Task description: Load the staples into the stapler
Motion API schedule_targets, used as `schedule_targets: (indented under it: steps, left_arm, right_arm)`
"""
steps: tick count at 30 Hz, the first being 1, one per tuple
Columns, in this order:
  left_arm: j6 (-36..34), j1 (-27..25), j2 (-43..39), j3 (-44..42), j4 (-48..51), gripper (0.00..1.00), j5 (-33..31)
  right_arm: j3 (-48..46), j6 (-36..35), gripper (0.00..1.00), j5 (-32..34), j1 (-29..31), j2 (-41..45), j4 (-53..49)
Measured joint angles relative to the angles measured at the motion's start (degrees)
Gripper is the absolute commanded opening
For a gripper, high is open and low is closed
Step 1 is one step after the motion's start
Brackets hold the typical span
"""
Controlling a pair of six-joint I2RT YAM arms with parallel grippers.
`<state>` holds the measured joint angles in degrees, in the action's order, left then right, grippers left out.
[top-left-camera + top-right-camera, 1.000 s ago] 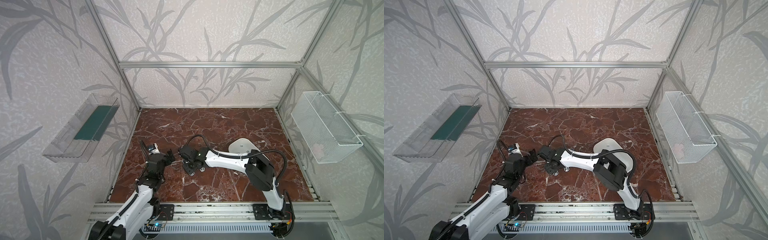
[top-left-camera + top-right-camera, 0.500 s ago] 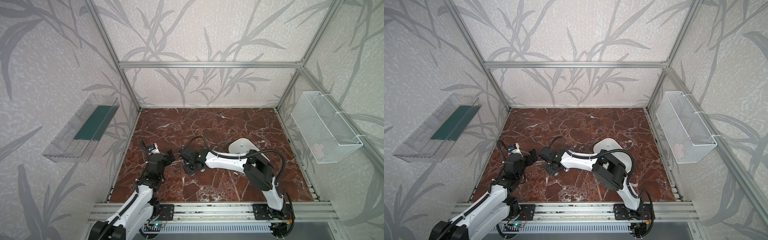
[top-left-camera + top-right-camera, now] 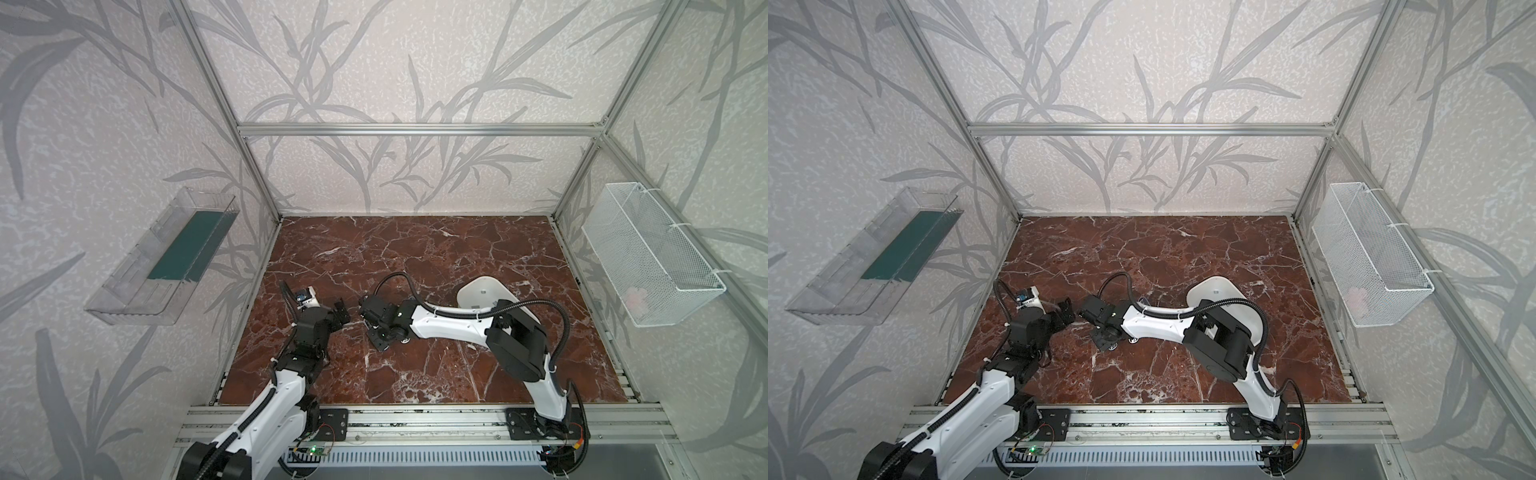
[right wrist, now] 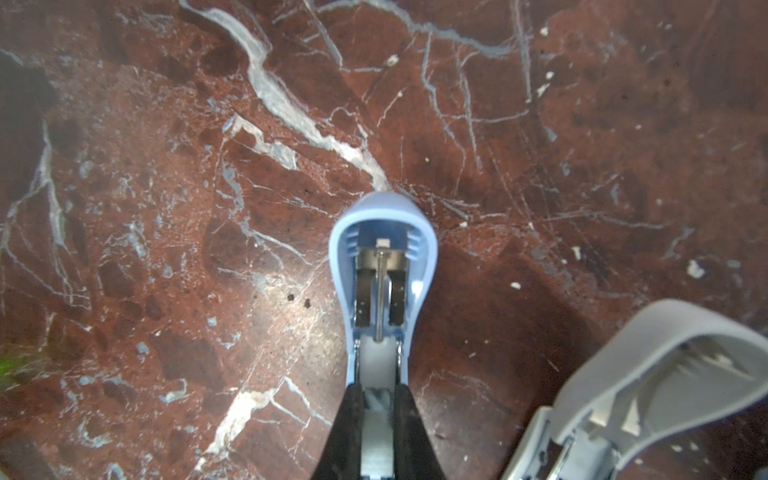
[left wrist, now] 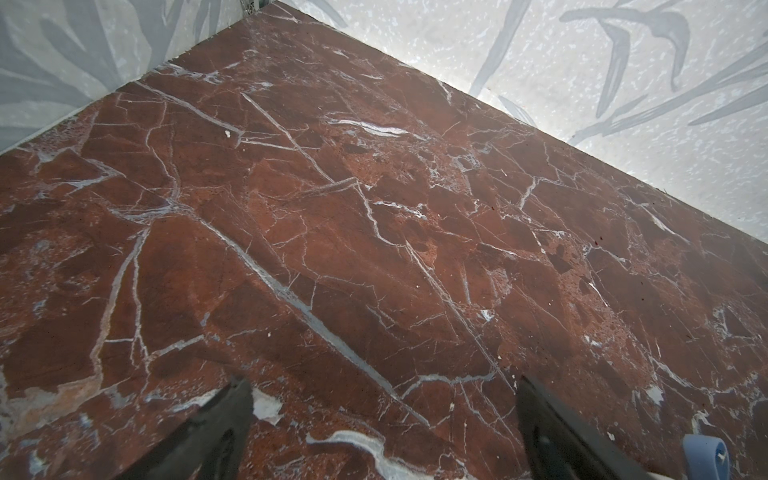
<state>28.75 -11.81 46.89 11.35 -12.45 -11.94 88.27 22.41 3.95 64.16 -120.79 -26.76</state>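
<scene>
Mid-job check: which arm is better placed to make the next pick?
Left. The left tool is open and empty above the marble; the right tool is shut on a strip of staples over the blue stapler, so it's busy.

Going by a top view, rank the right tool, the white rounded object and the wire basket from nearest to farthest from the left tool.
1. right tool, just right of the left tool.
2. white rounded object, farther right on the table.
3. wire basket, hung on the right wall.
</scene>
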Motion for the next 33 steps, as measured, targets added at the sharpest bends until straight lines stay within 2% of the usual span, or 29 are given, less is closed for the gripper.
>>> schedule_targets:
  steps: [9,13,33]
  left_arm:
    - [0.00,0.00,-0.17,-0.22,-0.02,0.99,0.00]
    - [0.00,0.00,-0.22,-0.22,-0.02,0.99,0.00]
    - [0.00,0.00,-0.22,-0.22,-0.02,0.99,0.00]
  right_arm:
    - [-0.70,-0.09,0.10,0.90,0.02,0.17,1.25]
    - [-2.27,0.09,0.15,1.09,0.22,0.87,2.82]
    - [-9.09,1.60,0.29,4.46,1.22,5.14,2.91]
